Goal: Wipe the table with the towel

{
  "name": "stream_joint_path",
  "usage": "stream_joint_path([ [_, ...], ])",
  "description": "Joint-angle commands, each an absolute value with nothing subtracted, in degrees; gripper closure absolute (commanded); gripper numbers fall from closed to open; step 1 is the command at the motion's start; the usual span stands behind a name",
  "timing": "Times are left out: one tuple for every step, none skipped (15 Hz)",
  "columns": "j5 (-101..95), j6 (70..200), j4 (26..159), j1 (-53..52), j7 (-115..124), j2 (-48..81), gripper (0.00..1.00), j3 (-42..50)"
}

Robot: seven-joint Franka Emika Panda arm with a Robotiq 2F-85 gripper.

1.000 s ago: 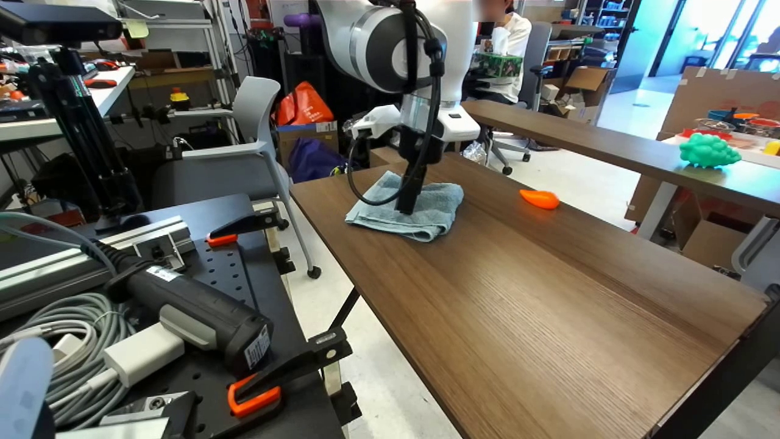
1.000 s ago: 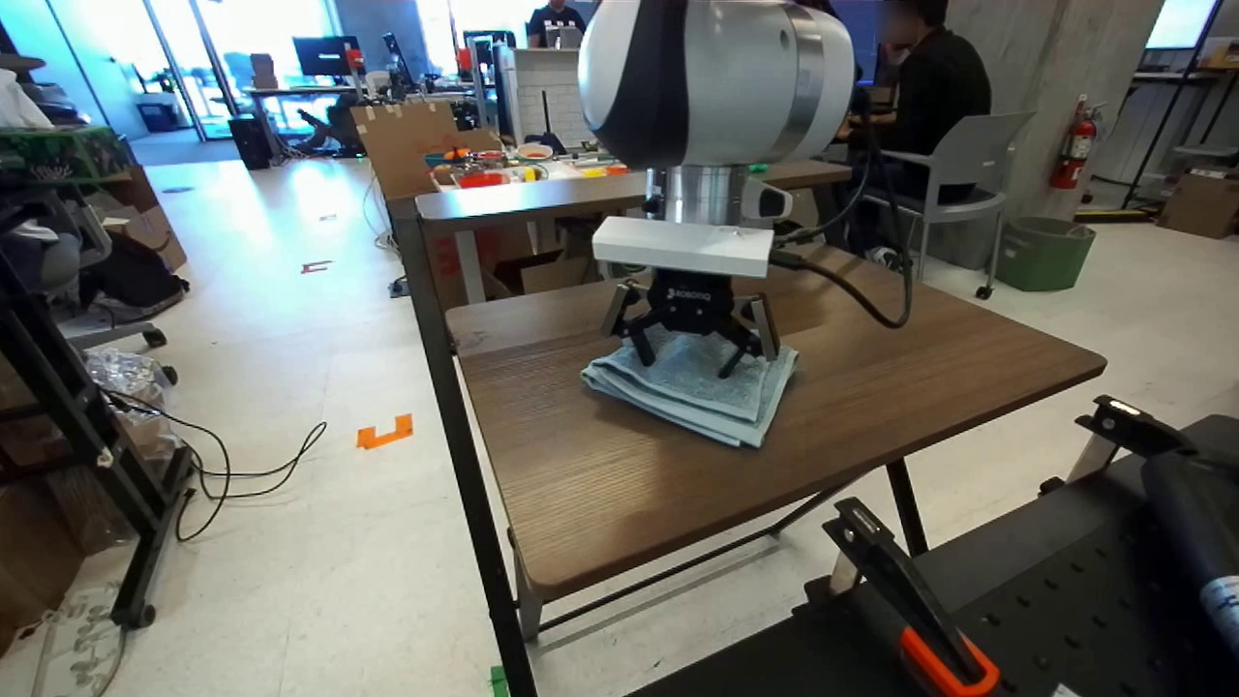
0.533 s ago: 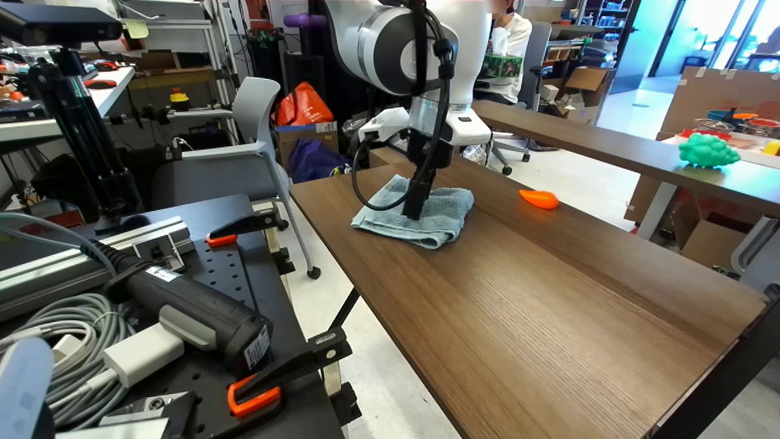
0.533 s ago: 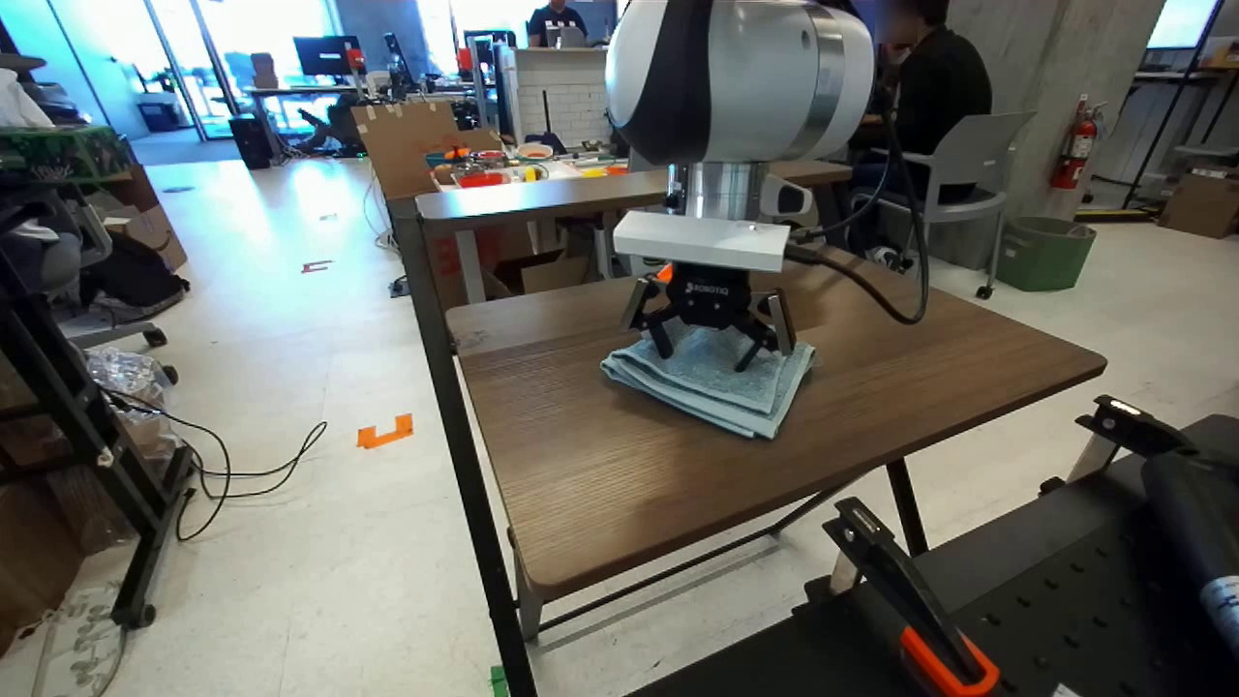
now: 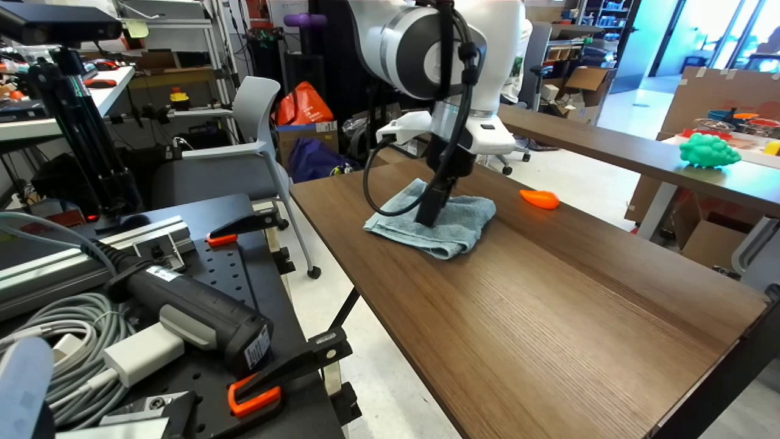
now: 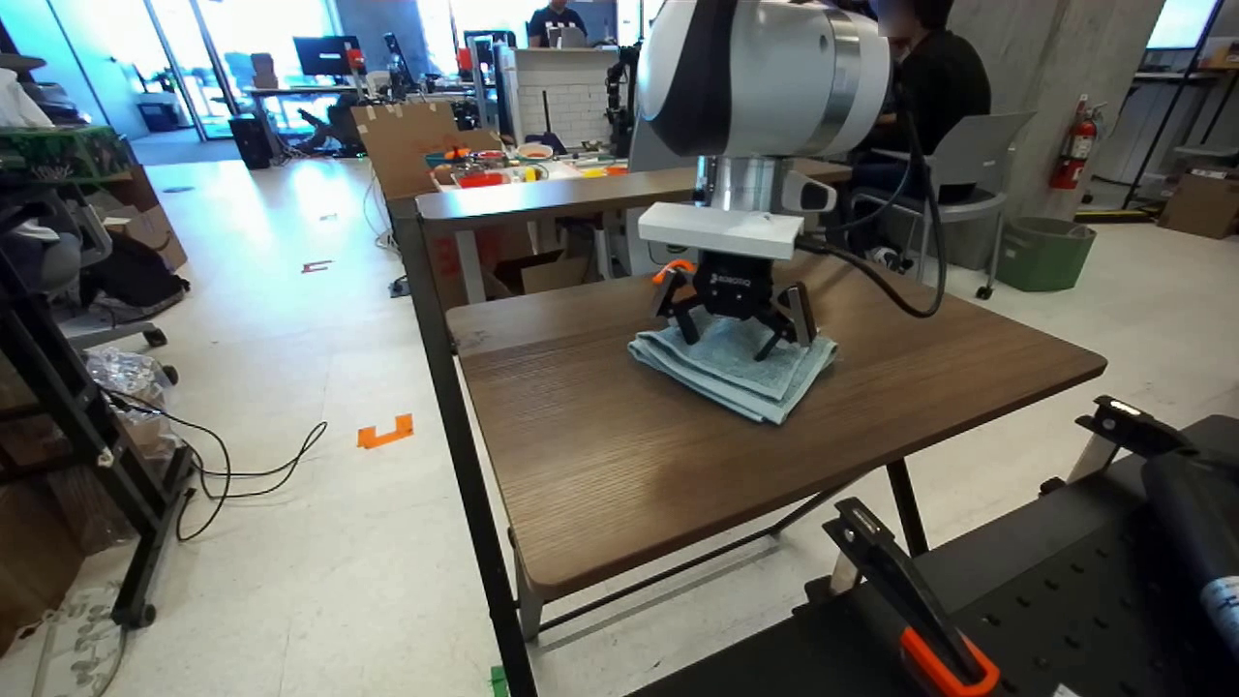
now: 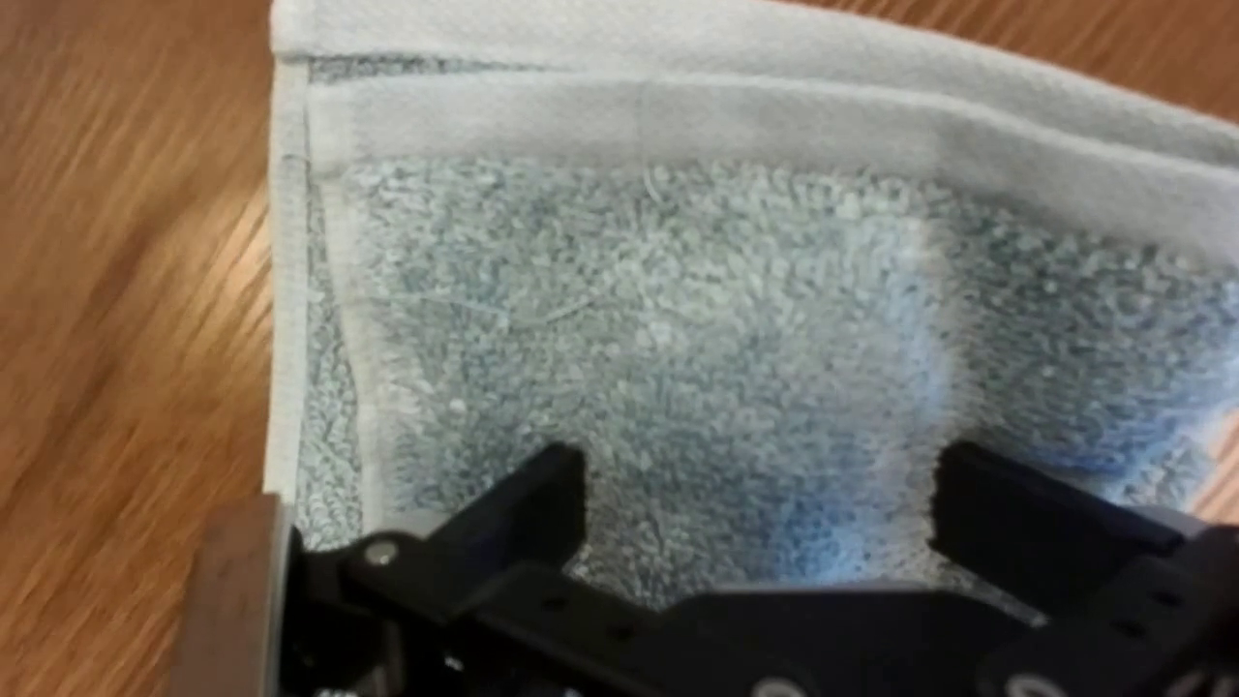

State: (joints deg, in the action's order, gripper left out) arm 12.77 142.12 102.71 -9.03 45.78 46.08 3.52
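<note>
A folded light blue-grey towel (image 5: pixel 464 227) lies flat on a dark brown wood-grain bench (image 5: pixel 518 317), toward the bench's far end in an exterior view. Over it, pointing down, is the black claw (image 6: pixel 727 349) of a white and grey robot arm (image 6: pixel 765 77). The claw is spread: its two fingers (image 7: pixel 1026 518) stand well apart, with their tips at the towel's upper face, and the looped fabric shows in the gap between them. The tips look to be touching the cloth; how hard they press cannot be told.

In the wrist view the towel has stacked layers with pale hemmed edges along the top and left, and a soft ridge runs down it near the right-hand finger. A black cable (image 5: pixel 365 180) hangs in a loop from the wrist, crossing in front of the towel in an exterior view.

A small orange object (image 5: pixel 540 199), tapered at one end, lies on the bench near a long edge, apart from the towel. Beyond, a second bench (image 5: pixel 615 149) bears a bumpy green object (image 5: pixel 709 150). In the foreground of an exterior view, a black perforated board (image 5: pixel 228 274) carries a dark handheld tool (image 5: pixel 189 305) and a coil of grey cable (image 5: pixel 113 317)
</note>
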Motion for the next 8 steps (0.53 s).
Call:
stream_joint_path([
  [15.32, 138.32, 96.52, -3.94, 48.32, 51.97, 0.0, 5.43],
  [15.6, 138.36, 95.29, -2.8, 49.47, 53.38, 0.0, 6.24],
  [15.85, 138.11, 94.16, -1.7, 50.8, 54.02, 0.0, 6.96],
  [16.11, 138.64, 92.89, -0.71, 52.23, 55.05, 0.0, 7.69],
  [16.54, 139.01, 91.59, 0.32, 53.67, 55.88, 0.0, 8.29],
  [16.85, 139.83, 90.42, 1.22, 55.22, 56.66, 0.0, 8.84],
  [17.24, 140.67, 88.81, 2.28, 56.74, 57.87, 0.0, 9.11],
  [17.47, 141.37, 88.37, 2.88, 58.62, 58.02, 0.0, 9.63],
])
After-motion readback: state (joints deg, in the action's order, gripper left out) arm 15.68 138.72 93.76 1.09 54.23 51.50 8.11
